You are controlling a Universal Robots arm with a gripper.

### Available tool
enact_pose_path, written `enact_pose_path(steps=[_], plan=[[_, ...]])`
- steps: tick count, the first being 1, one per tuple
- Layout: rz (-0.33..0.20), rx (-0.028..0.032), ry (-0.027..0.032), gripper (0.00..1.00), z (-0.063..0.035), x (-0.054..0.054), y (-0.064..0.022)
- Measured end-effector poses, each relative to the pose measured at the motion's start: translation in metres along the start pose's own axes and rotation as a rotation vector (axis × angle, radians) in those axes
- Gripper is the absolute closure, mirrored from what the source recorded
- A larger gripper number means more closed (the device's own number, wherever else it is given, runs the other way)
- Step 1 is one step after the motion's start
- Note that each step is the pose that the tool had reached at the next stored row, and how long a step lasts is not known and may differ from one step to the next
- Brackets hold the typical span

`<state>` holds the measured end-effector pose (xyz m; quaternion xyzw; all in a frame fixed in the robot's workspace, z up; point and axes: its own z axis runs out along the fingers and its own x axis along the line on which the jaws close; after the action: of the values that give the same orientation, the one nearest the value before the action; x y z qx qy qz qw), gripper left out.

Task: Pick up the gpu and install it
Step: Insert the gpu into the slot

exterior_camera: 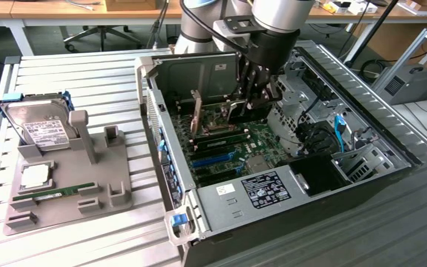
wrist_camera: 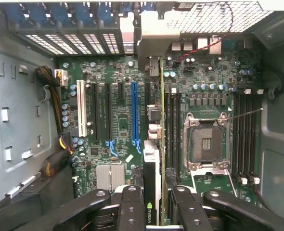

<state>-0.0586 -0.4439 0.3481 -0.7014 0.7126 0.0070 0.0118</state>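
Note:
Inside the open computer case [exterior_camera: 221, 196], my gripper [exterior_camera: 247, 108] reaches down over the motherboard. It is shut on the gpu [wrist_camera: 150, 166]. In the wrist view the card stands edge-on between my two black fingers [wrist_camera: 132, 207]. It runs from them to its silver bracket [wrist_camera: 154, 41] at the case's rear slot openings. The card lies along the line between the long blue slot [wrist_camera: 135, 113] and the black memory slots [wrist_camera: 173, 130]. Whether it is pressed into a slot I cannot tell. In the exterior view the dark card [exterior_camera: 237, 114] hangs below my fingers.
The empty CPU socket [wrist_camera: 206, 142] sits beyond the memory slots. On the exterior view's left a grey fixture [exterior_camera: 87, 183] carries a hard drive [exterior_camera: 41, 125], a CPU [exterior_camera: 35, 177] and a RAM stick [exterior_camera: 54, 193]. Cables and drive bays [exterior_camera: 324, 139] crowd the case's other side.

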Motion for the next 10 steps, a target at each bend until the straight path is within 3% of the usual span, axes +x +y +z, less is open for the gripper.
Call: enact_pose_path(steps=[10], plan=[[0.000,0.0000,0.0000,0.73,0.0017,0.0048,-0.0001]])
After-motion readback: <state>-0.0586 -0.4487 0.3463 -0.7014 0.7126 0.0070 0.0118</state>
